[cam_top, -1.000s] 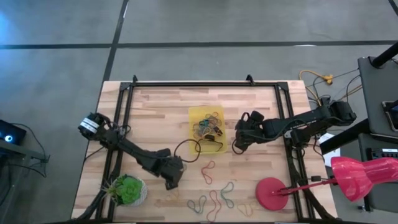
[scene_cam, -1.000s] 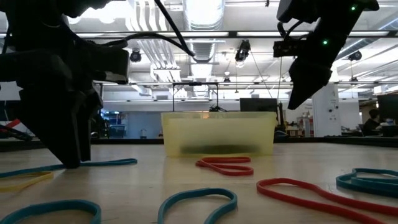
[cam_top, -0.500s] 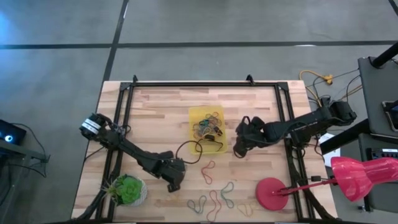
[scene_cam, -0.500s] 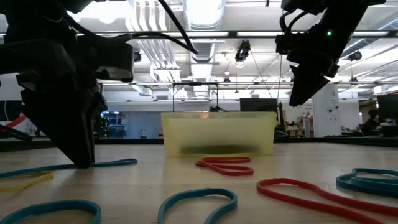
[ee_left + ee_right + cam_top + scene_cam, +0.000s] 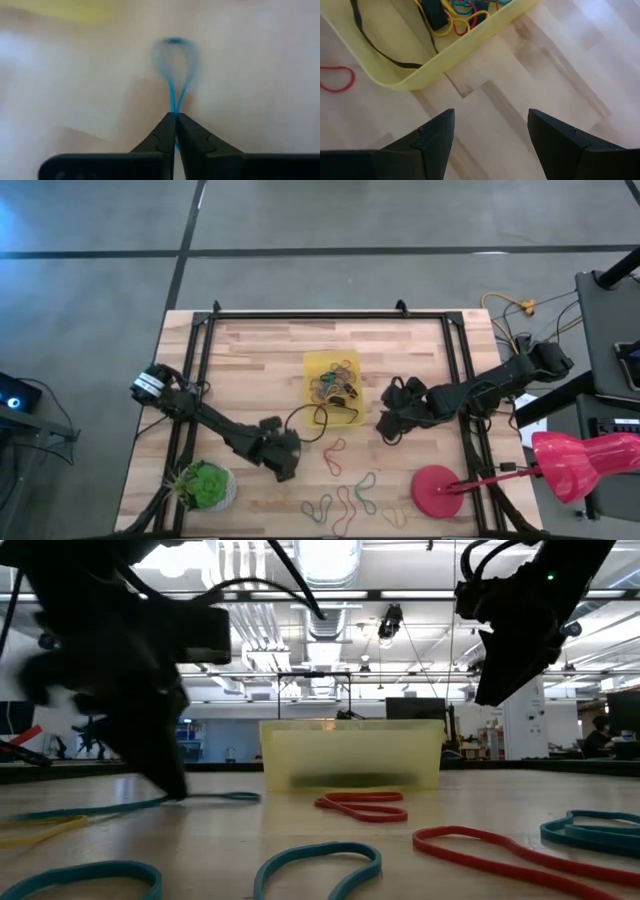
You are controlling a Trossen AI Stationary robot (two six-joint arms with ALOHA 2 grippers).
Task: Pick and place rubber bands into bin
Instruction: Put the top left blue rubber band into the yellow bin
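Bench: pale wood planks inside a black frame, both arms reaching in from the sides.

Bin: yellow tray near the bench middle, already holding a tangle of rubber bands; a black loop hangs over its near wall.

Left end effector: low on the bench, near the front edge and left of the loose bands. In its wrist view the two fingers meet tip to tip, pinching a thin blue band whose loop stands out just ahead of them.

Right end effector: waiting just right of the bin, above the bench, fingers spread wide and holding nothing.

Loose bands: a red band lies between the bin and the front edge; a green and red cluster lies nearer the front edge. All but the first well apart from the bin.

Step in hand, as I read it: the grasp is made and the lift is beginning. The next move calls for raising the blue band clear of the wood, carrying it over the bin's near wall and opening above the pile. The band is thin and floppy, so it may slip or snag on the rim.
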